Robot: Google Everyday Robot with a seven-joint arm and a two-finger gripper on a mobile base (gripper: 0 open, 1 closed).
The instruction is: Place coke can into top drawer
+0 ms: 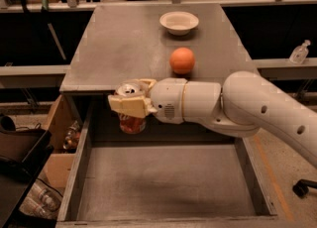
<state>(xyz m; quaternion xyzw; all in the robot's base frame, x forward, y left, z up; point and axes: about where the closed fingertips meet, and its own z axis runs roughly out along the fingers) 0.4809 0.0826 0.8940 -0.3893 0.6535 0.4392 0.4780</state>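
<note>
The coke can, red with a silver top, is upright in my gripper, whose cream fingers are shut around its upper part. The can hangs in the air over the back left part of the open top drawer, just in front of the cabinet top's front edge. The drawer is wide and shallow with a flat grey bottom and worn sides, pulled out toward the camera. My white arm reaches in from the right.
On the grey cabinet top sit an orange ball and, farther back, a white bowl. Boxes and bottles lie on the floor left of the drawer. A small bottle stands on a ledge at right.
</note>
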